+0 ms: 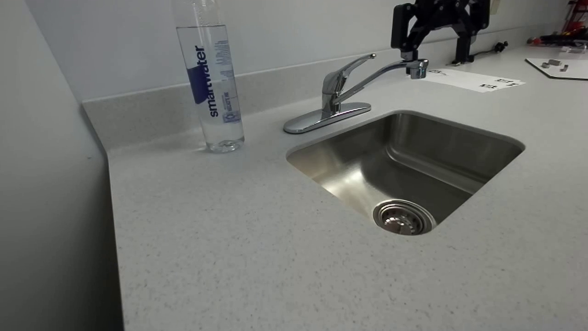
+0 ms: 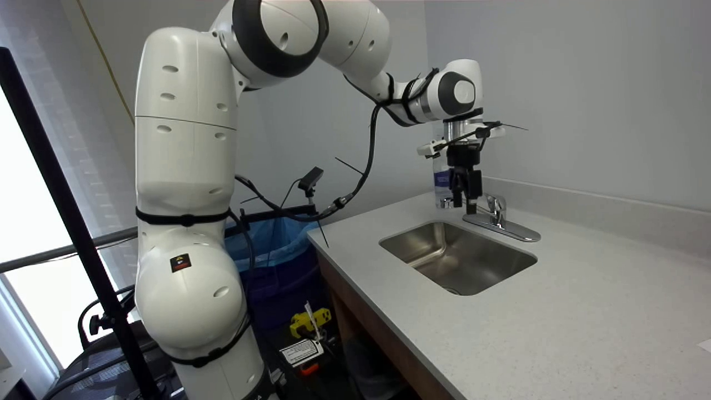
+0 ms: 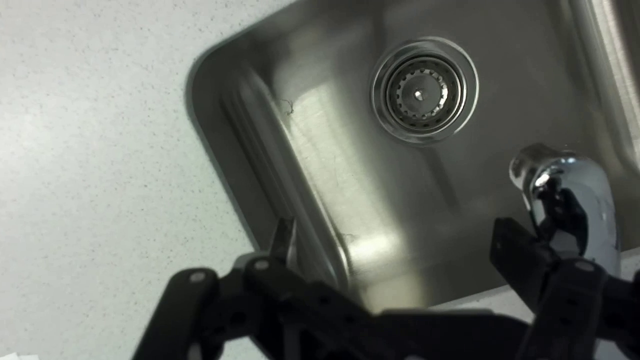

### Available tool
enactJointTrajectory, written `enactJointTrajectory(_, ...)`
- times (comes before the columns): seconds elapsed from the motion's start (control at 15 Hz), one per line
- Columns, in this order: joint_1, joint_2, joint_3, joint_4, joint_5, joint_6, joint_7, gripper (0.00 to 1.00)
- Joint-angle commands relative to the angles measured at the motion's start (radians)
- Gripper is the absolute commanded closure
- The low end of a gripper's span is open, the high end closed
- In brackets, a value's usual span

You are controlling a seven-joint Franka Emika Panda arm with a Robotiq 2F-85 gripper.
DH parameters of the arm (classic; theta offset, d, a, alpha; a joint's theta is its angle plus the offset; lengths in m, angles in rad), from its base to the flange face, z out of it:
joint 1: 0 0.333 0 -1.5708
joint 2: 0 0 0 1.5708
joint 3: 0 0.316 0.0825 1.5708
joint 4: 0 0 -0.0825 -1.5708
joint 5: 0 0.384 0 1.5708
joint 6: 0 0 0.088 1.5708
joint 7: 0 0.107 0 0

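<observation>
My black gripper (image 3: 395, 227) is open and empty, pointing down above the sink's edge. It also shows in both exterior views (image 1: 436, 59) (image 2: 464, 204). The chrome faucet (image 1: 331, 89) stands behind the steel sink (image 2: 461, 261); its spout (image 3: 587, 195) lies right beside one finger in the wrist view. I cannot tell whether finger and spout touch. The sink's drain strainer (image 3: 422, 92) shows in the wrist view. A clear water bottle (image 1: 213, 87) with a blue label stands upright on the counter near the faucet; the arm partly hides it in an exterior view (image 2: 442, 183).
A light speckled counter (image 1: 220, 239) surrounds the sink, with a low backsplash (image 2: 600, 205) and wall behind. White paper sheets (image 1: 477, 80) and a white board with small grey pieces (image 1: 565, 73) lie farther along. A blue-lined bin (image 2: 239, 250) stands beyond the counter's edge.
</observation>
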Motion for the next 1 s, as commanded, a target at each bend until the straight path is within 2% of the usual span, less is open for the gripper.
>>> enactJointTrajectory(0.0, 0.038, -0.034, 0.016, -0.025, 0.066, -0.008, -0.002, 0.0)
enactJointTrajectory(0.47, 0.077, -0.024, 0.041, 0.013, 0.16, -0.016, 0.017, 0.0)
enactJointTrajectory(0.93, 0.098, 0.017, 0.04, 0.085, 0.185, 0.005, 0.062, 0.0)
